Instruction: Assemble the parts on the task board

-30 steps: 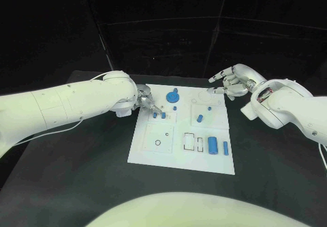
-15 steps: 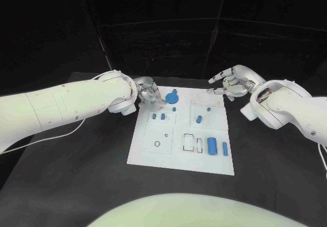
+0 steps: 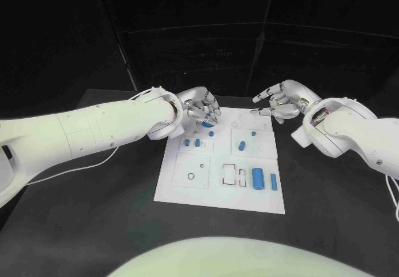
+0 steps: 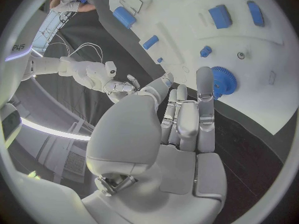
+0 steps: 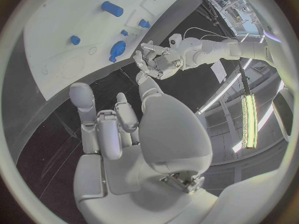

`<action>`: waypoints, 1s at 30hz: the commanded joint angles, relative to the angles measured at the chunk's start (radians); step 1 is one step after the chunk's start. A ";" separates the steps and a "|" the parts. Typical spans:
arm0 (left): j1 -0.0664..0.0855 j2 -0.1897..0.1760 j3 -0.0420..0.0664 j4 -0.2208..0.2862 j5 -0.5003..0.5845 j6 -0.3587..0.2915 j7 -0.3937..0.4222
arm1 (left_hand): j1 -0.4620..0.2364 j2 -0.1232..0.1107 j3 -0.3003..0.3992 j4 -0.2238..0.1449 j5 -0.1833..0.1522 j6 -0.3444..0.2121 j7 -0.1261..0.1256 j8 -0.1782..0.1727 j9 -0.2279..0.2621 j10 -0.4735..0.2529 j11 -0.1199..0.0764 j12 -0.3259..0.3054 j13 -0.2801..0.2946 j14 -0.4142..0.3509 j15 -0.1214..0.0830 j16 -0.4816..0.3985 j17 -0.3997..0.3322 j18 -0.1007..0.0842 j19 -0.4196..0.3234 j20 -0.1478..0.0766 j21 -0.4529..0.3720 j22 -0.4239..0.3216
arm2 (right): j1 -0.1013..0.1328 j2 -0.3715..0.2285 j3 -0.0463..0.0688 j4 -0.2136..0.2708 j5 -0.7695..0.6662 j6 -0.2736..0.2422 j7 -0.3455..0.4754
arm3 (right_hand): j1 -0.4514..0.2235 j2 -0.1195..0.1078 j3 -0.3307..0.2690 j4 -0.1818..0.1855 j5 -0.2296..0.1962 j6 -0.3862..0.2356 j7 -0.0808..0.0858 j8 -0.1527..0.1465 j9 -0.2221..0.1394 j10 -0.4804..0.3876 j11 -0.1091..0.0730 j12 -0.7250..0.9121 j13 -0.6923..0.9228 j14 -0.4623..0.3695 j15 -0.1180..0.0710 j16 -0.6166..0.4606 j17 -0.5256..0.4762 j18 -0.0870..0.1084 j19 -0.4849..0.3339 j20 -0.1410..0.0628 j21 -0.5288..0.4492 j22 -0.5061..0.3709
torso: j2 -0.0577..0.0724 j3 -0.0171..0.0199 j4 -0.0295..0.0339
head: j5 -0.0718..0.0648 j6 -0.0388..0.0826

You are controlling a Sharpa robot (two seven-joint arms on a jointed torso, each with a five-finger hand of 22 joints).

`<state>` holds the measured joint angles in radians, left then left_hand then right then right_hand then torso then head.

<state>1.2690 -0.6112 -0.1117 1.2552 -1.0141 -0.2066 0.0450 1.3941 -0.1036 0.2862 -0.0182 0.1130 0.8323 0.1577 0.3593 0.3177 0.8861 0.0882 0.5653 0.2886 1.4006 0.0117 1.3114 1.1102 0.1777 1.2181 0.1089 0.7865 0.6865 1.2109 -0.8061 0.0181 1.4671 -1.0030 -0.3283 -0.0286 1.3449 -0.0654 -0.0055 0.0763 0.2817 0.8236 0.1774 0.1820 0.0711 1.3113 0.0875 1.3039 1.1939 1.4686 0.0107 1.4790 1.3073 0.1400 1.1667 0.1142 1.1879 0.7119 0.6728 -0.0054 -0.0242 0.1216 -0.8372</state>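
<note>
The white task board lies mid-table. A blue gear sits at its far left part; the left wrist view shows the gear right beside my fingertips. My left hand hovers over the gear with fingers half curled and nothing held. My right hand hangs past the board's far right corner, fingers loosely spread and empty. Small blue pieces lie near the gear, a short blue peg lies mid-board, and a blue cylinder with a thin bar lies at the right.
Empty rectangular slots and a round hole mark the board's near half. Black table surface surrounds the board. A white cable trails under my left arm.
My left hand has moved from the board's left edge toward the far side, over the gear, and its fingers have opened a little. The right hand has stayed in place.
</note>
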 commanded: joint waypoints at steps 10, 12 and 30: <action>-0.015 0.054 -0.010 -0.084 -0.293 0.097 -0.010 | -0.038 -0.042 0.003 -0.010 -0.010 0.068 -0.021 -0.088 -0.100 0.040 -0.008 -0.122 -0.134 0.076 -0.019 0.057 0.052 -0.029 0.131 -0.016 0.147 0.150 | 0.002 0.005 0.001 0.000 0.002 0.010 0.008 | -0.001 0.011 0.000 0.005 0.004 -0.007 -0.002 0.006 -0.001 -0.009 0.000 -0.003 -0.001 0.057 -0.003 -0.003 0.063 0.012 -0.004 0.000 -0.004 -0.001 | 0.000 -0.0008 -0.0004 | -0.006 0.007; -0.017 0.060 -0.010 -0.093 -0.302 0.106 -0.013 | -0.038 -0.041 0.003 -0.011 -0.010 0.071 -0.021 -0.091 -0.104 0.042 -0.009 -0.126 -0.139 0.078 -0.019 0.057 0.051 -0.030 0.135 -0.016 0.151 0.154 | 0.002 0.005 0.001 0.000 0.002 0.008 0.008 | 0.001 0.013 0.000 0.004 0.006 -0.007 -0.002 0.007 -0.001 -0.010 -0.001 -0.005 -0.003 0.057 -0.003 -0.003 0.063 0.012 -0.004 -0.001 -0.005 -0.002 | 0.001 -0.0007 -0.0014 | -0.009 0.009; -0.022 0.105 -0.010 -0.152 -0.343 0.190 -0.034 | -0.030 -0.022 0.022 -0.023 -0.007 0.118 -0.028 -0.113 -0.134 0.091 -0.014 -0.149 -0.175 0.089 -0.024 0.058 0.041 -0.043 0.172 -0.021 0.205 0.218 | 0.002 0.011 0.001 -0.004 0.002 -0.001 0.006 | 0.002 0.017 0.001 0.006 0.007 -0.009 -0.001 0.008 -0.002 -0.018 0.000 -0.012 -0.013 0.056 -0.003 -0.005 0.059 0.013 -0.008 -0.001 -0.008 -0.009 | 0.002 -0.0003 -0.0008 | -0.020 0.006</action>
<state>1.2462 -0.5085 -0.1225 1.1047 -1.3330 -0.0539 0.0218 1.3647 -0.1322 0.3037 -0.0389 0.1083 0.9436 0.1269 0.2521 0.1849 0.9711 0.0746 0.4221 0.1139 1.4653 -0.0068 1.3663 1.1521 0.1465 1.3834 0.0879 0.9896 0.9022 1.2109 -0.7962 0.0182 1.4627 -1.0029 -0.3255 -0.0282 1.3488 -0.0612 -0.0055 0.0763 0.2852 0.8231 0.1769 0.1856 0.0711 1.2985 0.0857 1.2922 1.1794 1.4686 0.0107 1.4790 1.3079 0.1399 1.1667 0.1142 1.1842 0.7031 0.6742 -0.0056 -0.0251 0.1034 -0.8307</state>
